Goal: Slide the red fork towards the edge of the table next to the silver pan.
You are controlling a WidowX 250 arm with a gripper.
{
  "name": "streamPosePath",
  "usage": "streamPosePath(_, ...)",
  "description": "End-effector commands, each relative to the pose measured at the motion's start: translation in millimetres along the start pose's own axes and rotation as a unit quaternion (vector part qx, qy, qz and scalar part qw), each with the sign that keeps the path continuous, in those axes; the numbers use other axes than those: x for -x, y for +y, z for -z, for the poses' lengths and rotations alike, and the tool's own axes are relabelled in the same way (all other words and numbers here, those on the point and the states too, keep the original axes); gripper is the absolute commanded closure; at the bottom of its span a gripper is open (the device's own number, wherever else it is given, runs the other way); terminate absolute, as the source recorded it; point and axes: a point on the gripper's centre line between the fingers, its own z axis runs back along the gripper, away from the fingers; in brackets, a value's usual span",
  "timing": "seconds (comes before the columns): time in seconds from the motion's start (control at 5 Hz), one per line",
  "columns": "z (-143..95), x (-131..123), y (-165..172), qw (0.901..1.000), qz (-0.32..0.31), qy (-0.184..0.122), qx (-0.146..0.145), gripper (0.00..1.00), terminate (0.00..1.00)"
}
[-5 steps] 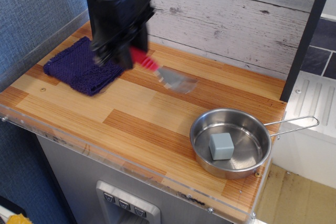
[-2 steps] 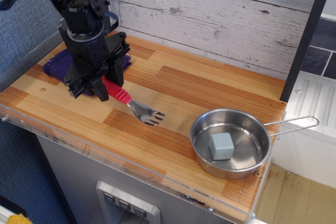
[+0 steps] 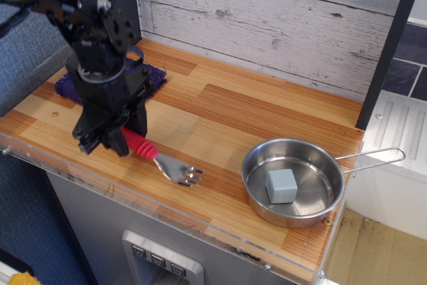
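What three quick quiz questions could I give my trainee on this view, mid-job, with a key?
1. True or false: the red fork lies inside the silver pan.
2. What is in the pan? A) a grey cube B) a spoon C) nothing
3. Fill in: the claw is closed on the fork's red ____.

Key:
1. False; the fork is in the claw, left of the pan, tines pointing toward it.
2. A; the grey cube.
3. handle.
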Motion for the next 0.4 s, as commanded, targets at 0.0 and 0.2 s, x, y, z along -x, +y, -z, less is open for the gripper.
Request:
streamPosePath(0.0,-5.0,2.5,-1.0,0.9993,-0.019,-0.02,0.025,1.0,0.0)
streamPosePath(0.2,-0.9,4.8,-7.3,0.9984,-0.032,-0.04,0.024,1.0,0.0)
